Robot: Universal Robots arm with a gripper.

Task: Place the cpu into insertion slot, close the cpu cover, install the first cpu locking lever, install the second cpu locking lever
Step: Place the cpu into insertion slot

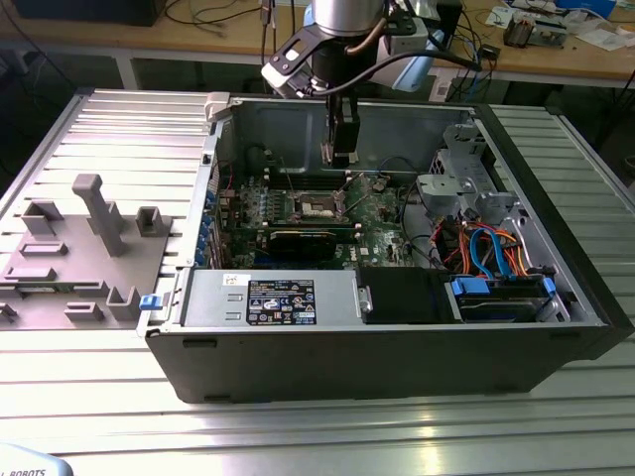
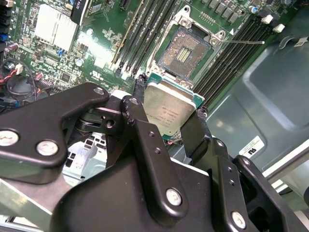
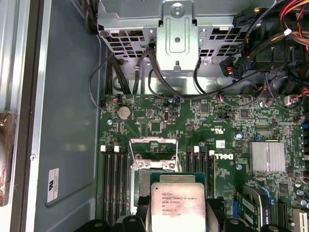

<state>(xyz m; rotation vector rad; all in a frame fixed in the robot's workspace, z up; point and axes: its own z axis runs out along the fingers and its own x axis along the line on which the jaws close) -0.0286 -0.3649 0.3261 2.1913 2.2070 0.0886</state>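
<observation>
The cpu (image 2: 169, 108), a pale silvery square, is pinched by two opposite edges between the black fingers of the pincer (image 2: 166, 118). The pincer is closed down to the cpu's width and holds nothing else. The cpu hangs above the green board (image 2: 96, 63), apart from the slot (image 2: 186, 50), whose dark pin field lies bare and uncovered.

To seat it well, you will likely need to keep the cpu flat and square to the slot and match its corners. Lower it straight, with no sideways slide. The pins look delicate, and a tilted drop could bend them. Check too that the thin lever (image 2: 244, 42) beside the slot stays out of the path.

In the second wrist view you see the cpu at an angle, with the whole slot open beyond it and a gap between them. In the first wrist view you face the cpu (image 3: 177, 208) squarely. There it overlaps part of the slot (image 3: 142, 186), so sideways alignment reads better.

In the exterior view the pincer (image 1: 342, 139) hangs in the upper middle of the frame, inside the open case (image 1: 397, 347) on the table (image 1: 99, 397). The slot (image 1: 319, 206) lies below it, so this view gives you height.
</observation>
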